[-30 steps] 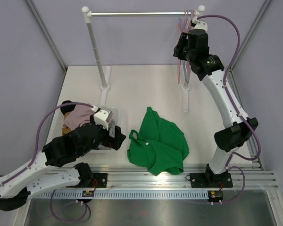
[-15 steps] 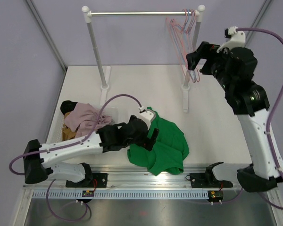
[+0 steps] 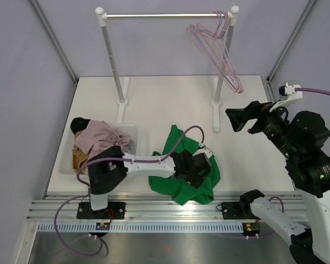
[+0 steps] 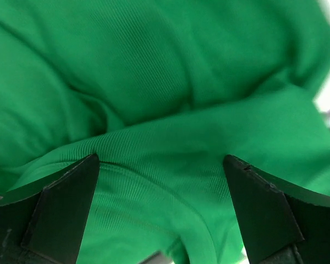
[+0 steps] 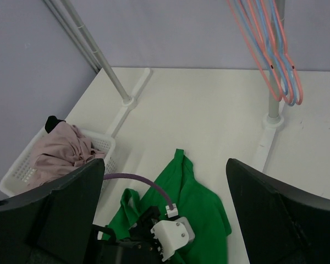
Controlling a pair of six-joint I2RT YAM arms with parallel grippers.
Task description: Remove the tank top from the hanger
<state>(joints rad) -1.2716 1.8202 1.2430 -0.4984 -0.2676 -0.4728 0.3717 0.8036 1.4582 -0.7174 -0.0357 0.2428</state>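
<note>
The green tank top (image 3: 179,151) lies crumpled on the white table, off the hanger. My left gripper (image 3: 198,168) hovers low over its right half, open. In the left wrist view green ribbed fabric (image 4: 165,82) fills the frame, and my left gripper (image 4: 160,165) holds nothing between its spread fingers. Bare pink and blue hangers (image 3: 221,49) dangle at the rail's right end. My right gripper (image 3: 243,118) stands open in the air, below and right of them. From the right wrist view my right gripper (image 5: 165,165) looks down on the tank top (image 5: 206,203) and hangers (image 5: 275,60).
A white basket (image 3: 66,159) with pink and dark clothes (image 3: 96,137) sits at the left of the table. The rack's rail (image 3: 159,16) rests on two posts (image 3: 113,60) at the back. Purple walls enclose the table.
My left arm swung right from the basket onto the tank top. My right arm let go at the hangers and drew back to the near right; the hangers have swung out.
</note>
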